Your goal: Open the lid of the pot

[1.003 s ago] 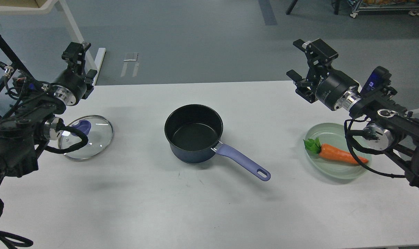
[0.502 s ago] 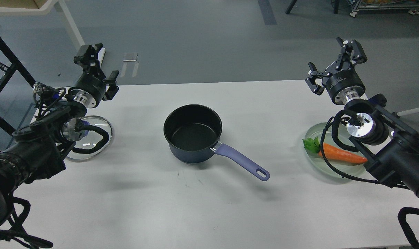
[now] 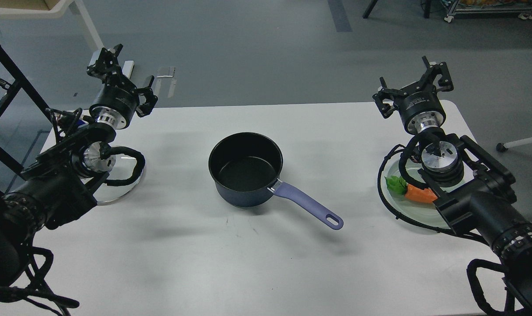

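Note:
The dark blue pot (image 3: 246, 169) stands open in the middle of the white table (image 3: 266, 267), its purple handle (image 3: 307, 205) pointing to the front right. The glass lid (image 3: 119, 191) lies flat on the table left of the pot, mostly hidden under my left arm. My left gripper (image 3: 126, 68) is open and empty, raised above the table's far left edge, behind the lid. My right gripper (image 3: 410, 82) is open and empty, raised over the far right edge.
A pale green plate (image 3: 406, 214) with an orange carrot (image 3: 418, 194) and its green leaves sits at the right, partly covered by my right arm. A black frame and a white desk leg stand beyond the far left corner.
Both arms have swung round and their wrists turned. My left arm now covers more of the lid, my right arm more of the carrot. Pot and lid have not moved.

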